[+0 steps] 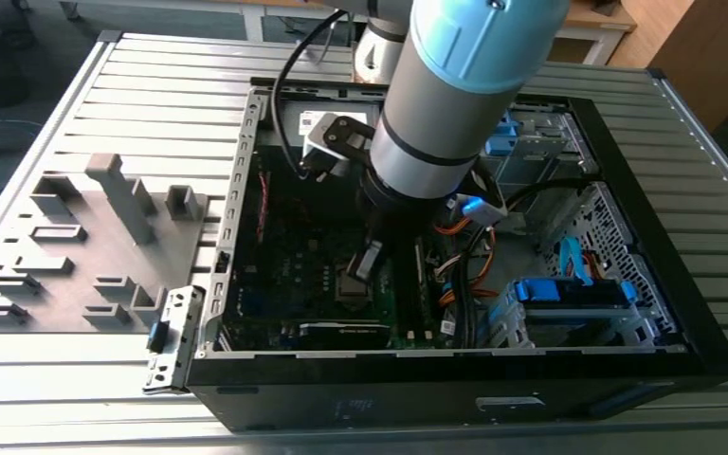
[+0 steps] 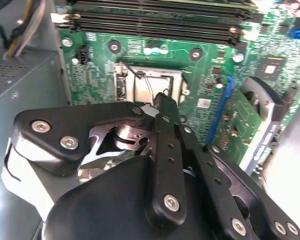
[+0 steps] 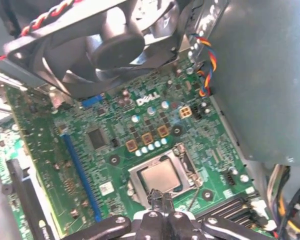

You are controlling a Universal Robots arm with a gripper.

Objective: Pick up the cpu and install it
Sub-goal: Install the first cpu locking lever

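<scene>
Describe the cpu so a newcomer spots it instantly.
Inside the open computer case, find the green motherboard. In the first wrist view, the cpu lies in the metal-framed socket right by the gripper: a flat silver-grey square, unlike the smaller dark soldered chip.

I see an open black computer case on slatted metal table, grey moulded tray just beside it at the exterior view's left, green motherboard inside, black fan above board, long blue slot, black memory slots, orange cables
</scene>
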